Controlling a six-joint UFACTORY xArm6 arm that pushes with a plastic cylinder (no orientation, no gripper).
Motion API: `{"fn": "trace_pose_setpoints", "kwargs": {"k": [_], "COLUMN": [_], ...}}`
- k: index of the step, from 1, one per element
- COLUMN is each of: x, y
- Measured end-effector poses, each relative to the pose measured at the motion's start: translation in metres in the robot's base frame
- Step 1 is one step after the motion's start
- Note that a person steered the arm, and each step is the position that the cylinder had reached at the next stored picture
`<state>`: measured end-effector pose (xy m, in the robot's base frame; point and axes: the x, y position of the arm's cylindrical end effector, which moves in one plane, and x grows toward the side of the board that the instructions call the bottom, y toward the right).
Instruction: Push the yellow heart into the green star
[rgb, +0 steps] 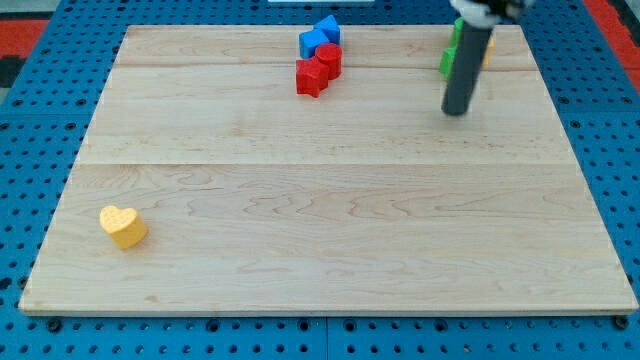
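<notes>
Pale wooden table (330, 200): yellow heart block (123, 226) lower left, green block (449, 58) half-hidden behind my tip (456, 112) upper right; no fingers, holding nothing; I'd circle left, beyond heart, push diagonally.

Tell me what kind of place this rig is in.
Likely a robotics lab bench: a pale wooden board lies on a blue perforated mounting surface, with small toy blocks on it, such as the yellow heart and a red and blue cluster. My tip is at upper right.
</notes>
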<state>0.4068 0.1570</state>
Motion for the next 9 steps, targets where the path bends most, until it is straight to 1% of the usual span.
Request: {"fn": "trace_pose_setpoints", "kwargs": {"k": [1,2,3,4,5,6,8,9], "x": [0.082,0.148,0.175,0.165,0.125,0.096,0.026,0.010], "y": [-0.075,-0.198,-0.307,-0.384,-0.385,-0.334,-0.260,-0.264]}}
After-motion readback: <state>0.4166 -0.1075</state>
